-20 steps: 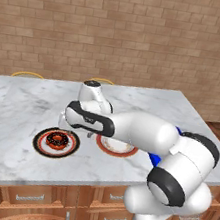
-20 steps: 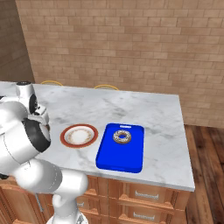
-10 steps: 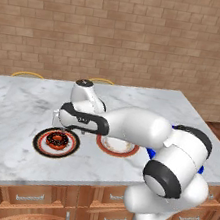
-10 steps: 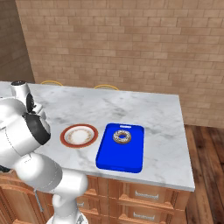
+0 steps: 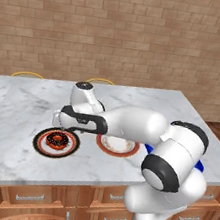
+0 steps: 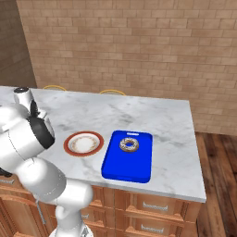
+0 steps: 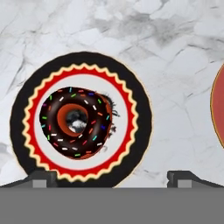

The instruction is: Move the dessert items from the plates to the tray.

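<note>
The robot's gripper, jaws spread wide and holding nothing, is hovering above the black-and-red plate near the marble counter's front edge, where the chocolate donut is lying just left of centre, ahead of the fingertips; the glazed donut is sitting on the blue tray.

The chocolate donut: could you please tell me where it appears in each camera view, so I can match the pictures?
Left base view: the chocolate donut lies on the black and red plate, left of centre, under the open gripper.
Right base view: not in this picture.
Hand view: the donut sits left of centre, a little off the plate's middle.
Shared landmark: the cream plate, just right of the donut's plate.
</note>
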Controlling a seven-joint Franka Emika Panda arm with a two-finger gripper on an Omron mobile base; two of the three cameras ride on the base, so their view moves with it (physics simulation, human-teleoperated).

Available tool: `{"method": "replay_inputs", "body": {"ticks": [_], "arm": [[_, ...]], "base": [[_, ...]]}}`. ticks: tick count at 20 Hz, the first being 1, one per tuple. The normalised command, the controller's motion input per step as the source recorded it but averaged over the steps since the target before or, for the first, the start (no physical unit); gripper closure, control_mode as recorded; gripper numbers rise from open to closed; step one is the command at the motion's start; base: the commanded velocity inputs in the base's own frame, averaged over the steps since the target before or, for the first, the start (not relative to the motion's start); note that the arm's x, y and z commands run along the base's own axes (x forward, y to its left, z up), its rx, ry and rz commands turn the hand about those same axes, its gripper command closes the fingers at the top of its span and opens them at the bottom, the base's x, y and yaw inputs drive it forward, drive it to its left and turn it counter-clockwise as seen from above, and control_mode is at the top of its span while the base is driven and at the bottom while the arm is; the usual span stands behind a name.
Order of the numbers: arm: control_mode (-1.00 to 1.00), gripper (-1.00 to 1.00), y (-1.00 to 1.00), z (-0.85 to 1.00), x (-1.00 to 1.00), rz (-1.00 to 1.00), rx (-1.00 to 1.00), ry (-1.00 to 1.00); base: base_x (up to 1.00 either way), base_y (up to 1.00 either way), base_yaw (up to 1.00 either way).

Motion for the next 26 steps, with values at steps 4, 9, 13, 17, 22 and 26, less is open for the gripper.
{"method": "replay_inputs", "body": {"ticks": [4,9,13,17,22,26], "arm": [[-1.0,-1.0,0.0,-0.18,0.18,0.0,0.03,0.0],[-1.0,-1.0,0.01,-0.22,0.21,0.0,0.01,0.0],[-1.0,-1.0,0.01,-0.23,0.05,0.0,0.0,0.0],[-1.0,-1.0,0.14,-0.27,0.01,0.0,0.0,0.0],[-1.0,-1.0,0.16,-0.18,0.01,0.0,0.0,0.0],[-1.0,-1.0,0.11,-0.07,0.05,0.0,0.0,0.0]], "base": [[0.0,0.0,0.0],[0.0,0.0,0.0],[0.0,0.0,0.0],[0.0,0.0,0.0],[0.0,0.0,0.0],[0.0,0.0,0.0]]}}
